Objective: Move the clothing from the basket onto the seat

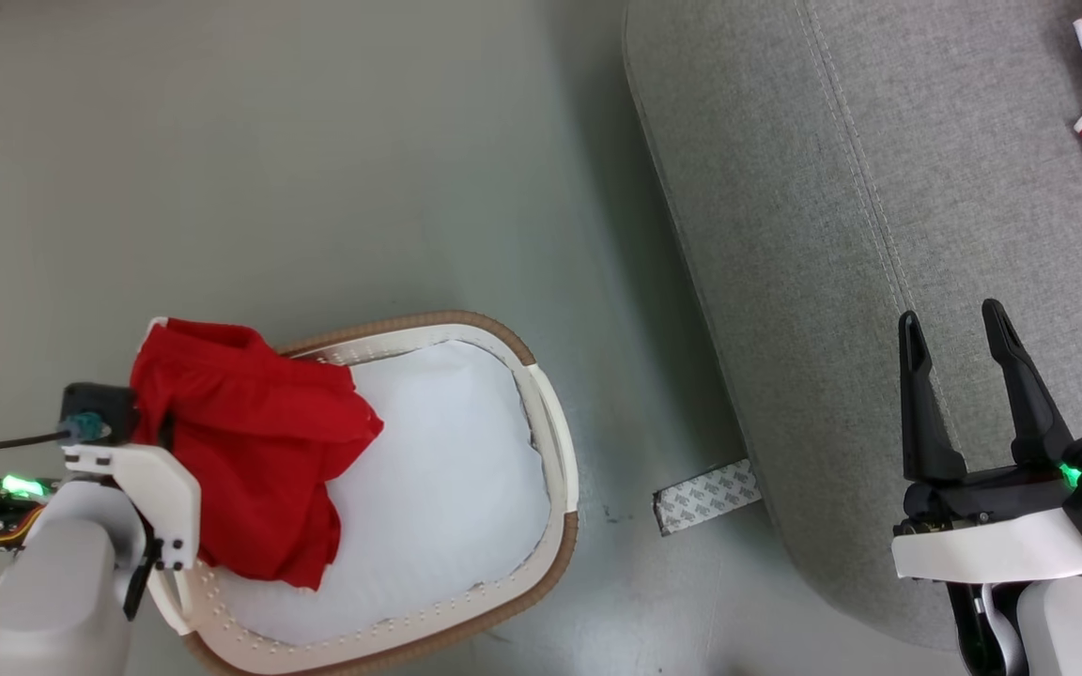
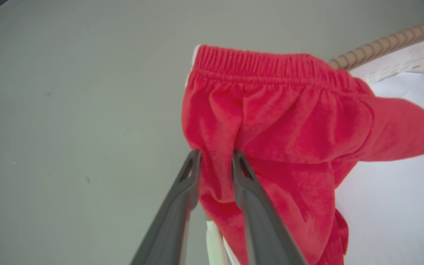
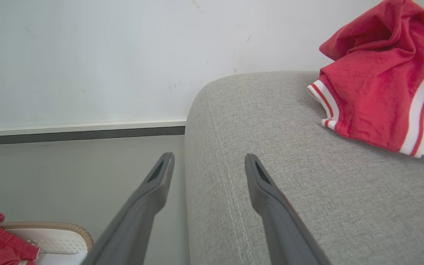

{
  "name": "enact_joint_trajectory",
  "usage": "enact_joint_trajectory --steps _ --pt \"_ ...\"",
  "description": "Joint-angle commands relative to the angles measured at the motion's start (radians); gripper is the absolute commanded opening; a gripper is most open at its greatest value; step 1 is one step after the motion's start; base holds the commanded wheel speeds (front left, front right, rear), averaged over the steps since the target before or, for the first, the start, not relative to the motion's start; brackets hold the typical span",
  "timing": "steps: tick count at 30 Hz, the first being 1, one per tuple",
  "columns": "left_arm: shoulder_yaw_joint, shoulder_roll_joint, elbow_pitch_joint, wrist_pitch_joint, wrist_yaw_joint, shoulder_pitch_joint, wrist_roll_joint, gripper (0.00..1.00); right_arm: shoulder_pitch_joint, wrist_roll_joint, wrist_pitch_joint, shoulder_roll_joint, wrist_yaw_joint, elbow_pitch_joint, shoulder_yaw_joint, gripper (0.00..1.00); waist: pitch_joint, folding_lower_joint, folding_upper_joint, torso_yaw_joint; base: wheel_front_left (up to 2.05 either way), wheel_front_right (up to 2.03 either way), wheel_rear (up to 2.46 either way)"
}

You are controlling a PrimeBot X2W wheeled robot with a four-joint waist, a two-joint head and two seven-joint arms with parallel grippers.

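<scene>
Left pincer (image 2: pixel 216 155) is closing on a bunched fold of the red shorts (image 2: pixel 289 121), one finger on either side of the cloth just below the elastic waistband. These shorts drape over the left rim of the basket (image 1: pixel 555 441), partly above the white pad (image 1: pixel 447 469) inside it. Right of the basket, across bare floor (image 1: pixel 316 188), stands the seat (image 1: pixel 785 235). The right pincer (image 1: pixel 950 314) hovers over it, fingers apart and empty. Farther from the basket, a striped red garment (image 3: pixel 377 88) lies on the seat.

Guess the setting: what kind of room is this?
Probably a home-style living space, maybe staged: a grey fabric sofa by a plain white wall, a laundry basket with red clothing on the floor.
</scene>
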Motion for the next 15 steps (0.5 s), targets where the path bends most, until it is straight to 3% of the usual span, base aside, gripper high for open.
enact_joint_trajectory --steps 1,2,3,4,5,7,15 --pt "-0.002 0.0 0.008 -0.013 -0.002 0.006 -0.012 0.38 0.003 -0.009 0.001 -0.001 -0.002 0.005 0.0 1.0 -0.008 0.0 0.0 0.003 0.0 0.0 0.0" --pt "-0.004 -0.001 0.011 -0.013 -0.002 0.006 -0.013 0.31 0.004 -0.009 0.001 -0.001 -0.002 0.007 0.0 1.0 -0.01 0.0 0.0 0.004 0.0 0.0 0.0" --pt "-0.004 -0.001 0.011 -0.013 -0.002 0.006 -0.013 0.31 0.004 -0.009 0.001 -0.001 -0.002 0.007 0.0 1.0 -0.01 0.0 0.0 0.004 0.0 0.0 0.0" --pt "-0.006 -0.002 0.013 -0.015 -0.002 0.006 -0.014 0.23 0.004 -0.008 0.001 -0.001 -0.002 0.008 0.0 1.0 -0.013 0.0 0.0 0.004 0.0 0.0 0.0" --pt "-0.01 -0.006 0.017 -0.018 -0.006 0.006 -0.018 0.05 0.004 -0.007 0.001 -0.001 -0.002 0.011 0.001 1.0 -0.017 0.0 0.0 0.005 0.0 0.0 0.0" --pt "-0.012 -0.007 0.02 -0.019 -0.007 0.006 -0.02 0.0 0.005 -0.007 0.001 -0.001 -0.002 0.011 0.002 1.0 -0.019 0.0 0.0 0.005 0.0 0.0 0.0" --pt "-0.028 -0.011 0.042 -0.02 -0.012 -0.007 -0.026 0.0 0.005 -0.01 0.001 -0.001 -0.002 0.011 0.0 1.0 -0.021 0.0 0.0 -0.002 0.0 0.0 0.0"
